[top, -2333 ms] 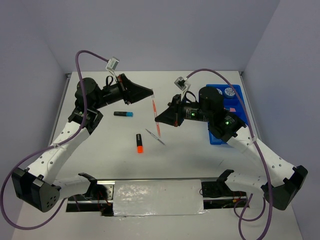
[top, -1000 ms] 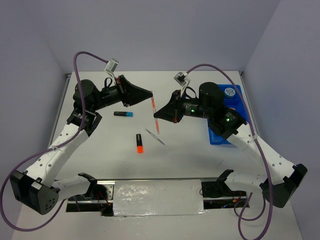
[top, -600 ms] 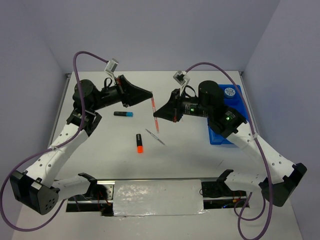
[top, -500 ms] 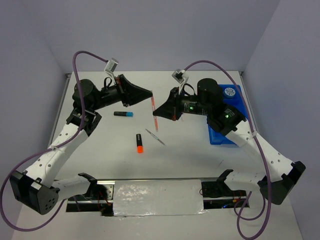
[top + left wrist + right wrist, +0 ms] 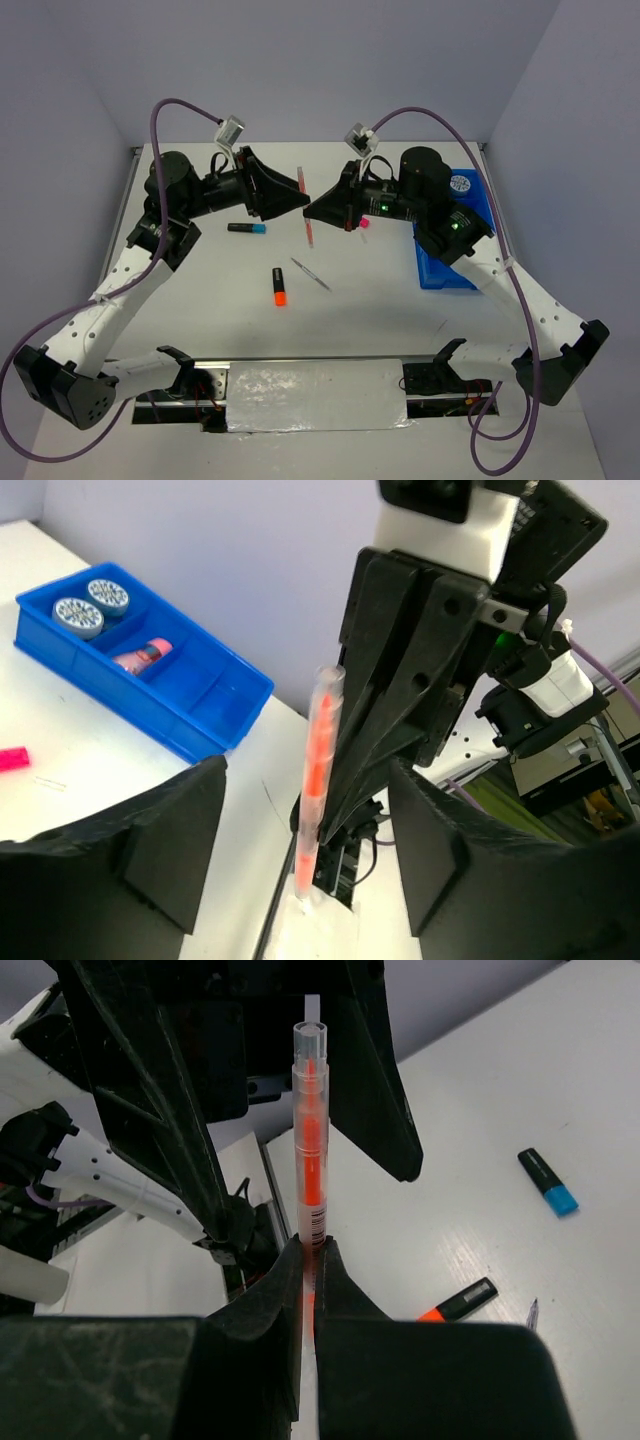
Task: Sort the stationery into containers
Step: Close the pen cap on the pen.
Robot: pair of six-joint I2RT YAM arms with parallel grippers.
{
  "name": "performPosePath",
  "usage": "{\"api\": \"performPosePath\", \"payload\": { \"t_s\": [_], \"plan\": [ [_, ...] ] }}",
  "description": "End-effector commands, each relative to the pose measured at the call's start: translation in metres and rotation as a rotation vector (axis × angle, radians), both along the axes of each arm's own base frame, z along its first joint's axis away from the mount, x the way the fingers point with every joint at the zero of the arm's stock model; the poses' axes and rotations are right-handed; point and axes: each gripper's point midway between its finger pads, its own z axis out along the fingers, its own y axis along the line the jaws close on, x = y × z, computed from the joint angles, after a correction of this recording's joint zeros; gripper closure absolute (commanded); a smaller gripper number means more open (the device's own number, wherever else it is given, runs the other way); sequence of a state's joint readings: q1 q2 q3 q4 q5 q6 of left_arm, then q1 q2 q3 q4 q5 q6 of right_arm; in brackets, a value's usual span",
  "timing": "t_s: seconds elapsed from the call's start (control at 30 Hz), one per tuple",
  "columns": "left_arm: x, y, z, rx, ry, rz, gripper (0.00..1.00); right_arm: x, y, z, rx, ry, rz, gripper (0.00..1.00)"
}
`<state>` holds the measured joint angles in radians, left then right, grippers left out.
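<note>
A thin clear pen with an orange-pink core [image 5: 310,1150] stands upright with my right gripper [image 5: 310,1260] shut on its lower part. In the top view the pen [image 5: 310,232] hangs above the table's middle, between the two gripper tips. My left gripper [image 5: 318,880] is open, its fingers [image 5: 170,850] wide apart on either side of the pen without touching it. The blue tray [image 5: 445,270] lies at the right and holds two patterned discs [image 5: 77,611] and a pink case [image 5: 140,655].
On the table lie a blue-ended black marker [image 5: 246,228], an orange-ended black marker [image 5: 280,286], a thin grey pen [image 5: 310,273] and a small pink item [image 5: 365,224]. Both arms meet over the table's middle. Grey walls close the back and sides.
My left gripper has opened and let go of the pen, which the right gripper now holds alone. The right gripper has shifted slightly toward the back.
</note>
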<state>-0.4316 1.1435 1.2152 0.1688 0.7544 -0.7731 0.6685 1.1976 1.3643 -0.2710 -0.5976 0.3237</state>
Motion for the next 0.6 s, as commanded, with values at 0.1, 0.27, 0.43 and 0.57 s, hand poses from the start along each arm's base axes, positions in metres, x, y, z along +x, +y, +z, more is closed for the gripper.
{"api": "performPosePath", "payload": {
  "t_s": [0.1,0.27,0.43,0.57],
  "plan": [
    [-0.008,0.001,0.021,-0.035,-0.067,-0.013,0.22,-0.007,-0.007,0.038,0.086,-0.119,0.003,1.0],
    [-0.011,-0.001,0.025,-0.055,-0.077,-0.038,0.34,-0.014,-0.006,0.043,0.109,-0.105,0.033,1.0],
    [-0.008,-0.003,0.02,-0.066,-0.064,-0.041,0.34,-0.019,-0.002,0.044,0.123,-0.088,0.065,1.0],
    [-0.009,-0.003,0.024,-0.08,-0.074,-0.048,0.31,-0.015,-0.001,0.036,0.102,-0.072,0.051,1.0]
  ]
}}
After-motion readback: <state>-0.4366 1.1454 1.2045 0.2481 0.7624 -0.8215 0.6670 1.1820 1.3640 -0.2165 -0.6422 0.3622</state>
